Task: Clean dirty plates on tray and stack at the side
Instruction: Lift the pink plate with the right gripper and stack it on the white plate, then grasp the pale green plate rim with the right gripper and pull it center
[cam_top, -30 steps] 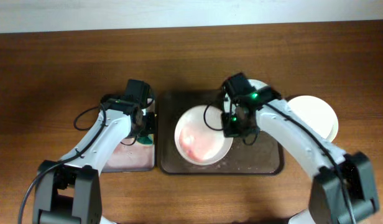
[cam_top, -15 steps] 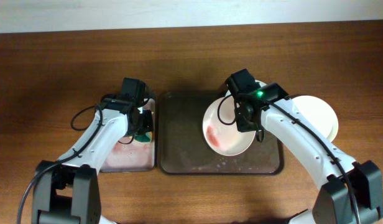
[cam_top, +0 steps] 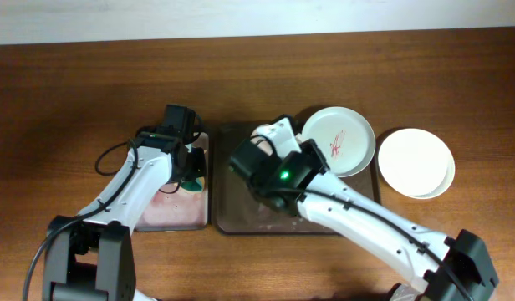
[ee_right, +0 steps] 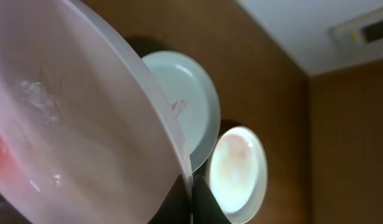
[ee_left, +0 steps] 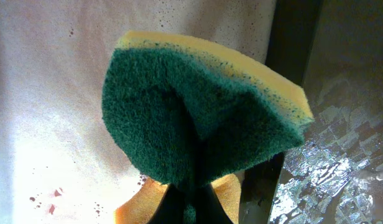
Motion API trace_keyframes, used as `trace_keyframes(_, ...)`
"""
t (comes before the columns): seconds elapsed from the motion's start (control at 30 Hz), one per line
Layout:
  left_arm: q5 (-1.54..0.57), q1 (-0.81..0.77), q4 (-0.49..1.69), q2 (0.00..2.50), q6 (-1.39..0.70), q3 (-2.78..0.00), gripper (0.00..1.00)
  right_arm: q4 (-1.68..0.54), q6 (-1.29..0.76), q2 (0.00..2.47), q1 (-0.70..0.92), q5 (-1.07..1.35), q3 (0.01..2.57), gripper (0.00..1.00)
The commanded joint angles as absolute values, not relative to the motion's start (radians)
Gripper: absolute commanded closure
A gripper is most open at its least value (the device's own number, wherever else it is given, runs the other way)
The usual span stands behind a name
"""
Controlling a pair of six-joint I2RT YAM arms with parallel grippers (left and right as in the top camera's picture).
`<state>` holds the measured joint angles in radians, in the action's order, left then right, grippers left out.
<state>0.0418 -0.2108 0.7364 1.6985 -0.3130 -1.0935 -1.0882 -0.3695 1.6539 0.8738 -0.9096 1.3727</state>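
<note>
My right gripper [ee_right: 190, 186] is shut on the rim of a pale plate [ee_right: 73, 137] that is tilted steeply, with a pink smear at its lower left. In the overhead view the right wrist [cam_top: 274, 167] is over the dark brown tray [cam_top: 232, 213] and hides that plate. A mint plate with a red scribble [cam_top: 337, 140] lies at the tray's back right and also shows in the right wrist view [ee_right: 185, 93]. A white plate [cam_top: 416, 161] lies on the table to the right of the tray. My left gripper [ee_left: 188, 205] is shut on a green and yellow sponge [ee_left: 204, 124].
The sponge hangs over a small black-rimmed tray with a pinkish inside [cam_top: 170, 209], left of the brown tray. The brown tray's floor is wet [ee_left: 341, 168]. Bare wooden table [cam_top: 90, 84] lies all around.
My right arm lifted the plate over the tray's middle, tipping it on edge and uncovering the scribbled plate at the back right. The left arm stayed put.
</note>
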Motion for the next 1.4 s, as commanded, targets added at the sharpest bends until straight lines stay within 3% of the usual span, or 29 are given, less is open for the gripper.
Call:
trace_keyframes(0.0, 0.049, -0.207, 0.733, 1.702, -0.297, -1.090, 1.00, -1.086, -0.428, 1.644, 0.898, -1.037, 1.395, 0.96)
trace_keyframes(0.2, 0.049, -0.207, 0.733, 1.702, -0.297, -1.090, 1.00, -1.085, -0.496, 1.644, 0.891, -1.046, 1.395, 0.96)
trace_keyframes(0.33, 0.050, -0.207, 0.733, 1.702, -0.297, -1.090, 1.00, -1.086, -0.602, 1.644, 0.793, -0.835, 1.395, 0.96)
trace_keyframes(0.53, 0.050, -0.207, 0.734, 1.702, -0.297, -1.079, 1.00, -1.085, -0.665, 1.633, 0.426, -0.406, 1.395, 0.96)
trace_keyframes(0.73, 0.049, -0.207, 0.735, 1.703, -0.297, -1.074, 1.00, -1.100, -0.573, 1.633, -0.017, 0.002, 1.395, 0.96)
trace_keyframes(1.0, 0.049, -0.207, 0.735, 1.703, -0.297, -1.074, 1.00, -1.168, -0.527, 1.641, -0.410, 0.013, 1.388, 0.96)
trace_keyframes(1.23, 0.049, -0.207, 0.734, 1.703, -0.297, -1.074, 1.00, -1.110, -0.527, 1.643, -0.485, 0.000, 1.264, 0.95)
trace_keyframes(1.27, 0.049, -0.207, 0.734, 1.703, -0.297, -1.074, 1.00, -1.100, -0.527, 1.643, -0.485, 0.000, 1.253, 0.89)
trace_keyframes(1.33, 0.049, -0.207, 0.734, 1.703, -0.297, -1.074, 1.00, -1.091, -0.528, 1.643, -0.485, 0.001, 1.253, 0.64)
trace_keyframes(1.37, 0.049, -0.207, 0.734, 1.703, -0.297, -1.074, 1.00, -1.087, -0.527, 1.643, -0.484, 0.022, 1.253, 0.56)
